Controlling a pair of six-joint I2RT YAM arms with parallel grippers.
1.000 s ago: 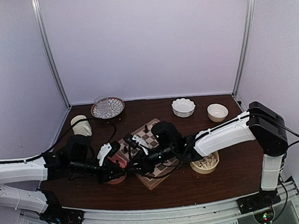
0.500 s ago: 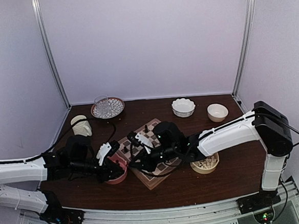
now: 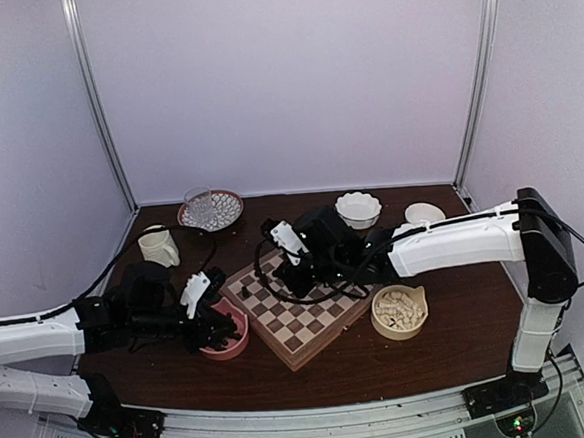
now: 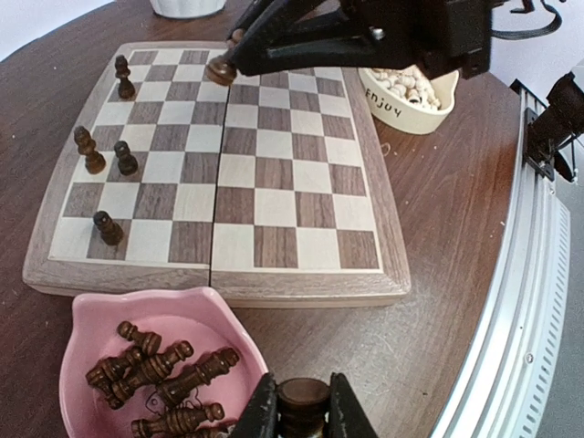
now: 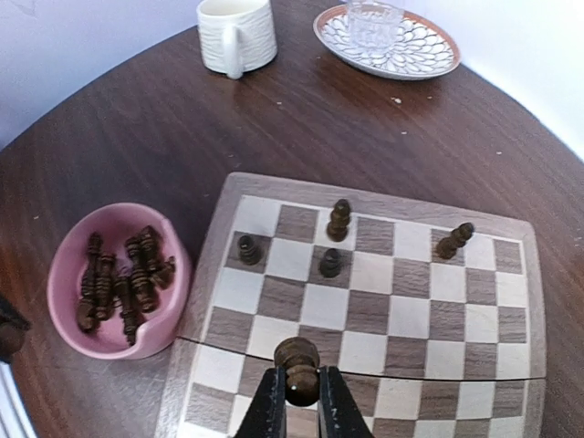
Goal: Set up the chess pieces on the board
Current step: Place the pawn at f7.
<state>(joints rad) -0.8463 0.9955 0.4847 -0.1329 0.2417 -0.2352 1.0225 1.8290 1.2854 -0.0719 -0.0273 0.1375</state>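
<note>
Since a second ago, the right gripper has been carried from the near-left side of the square wooden chessboard, checked dark brown and cream, to its far side, and its fingers have been closed on a dark brown carved chess piece, held clear above the checks. Nearest, at eight o'clock from the board, the left gripper is held at the rim of a pink glossy bowl; its fingers are clamped on another dark brown piece. A heap of dark brown pieces is contained in that bowl. Four dark pieces are stood upright on the board toward its eleven-o'clock edge. At three o'clock a round tan bowl of cream-white pieces is set just beside the board. Farther off, a white ribbed mug is found at ten o'clock, a patterned plate bearing a clear glass at eleven, a white scalloped bowl at one, and a small plain white bowl at two.
</note>
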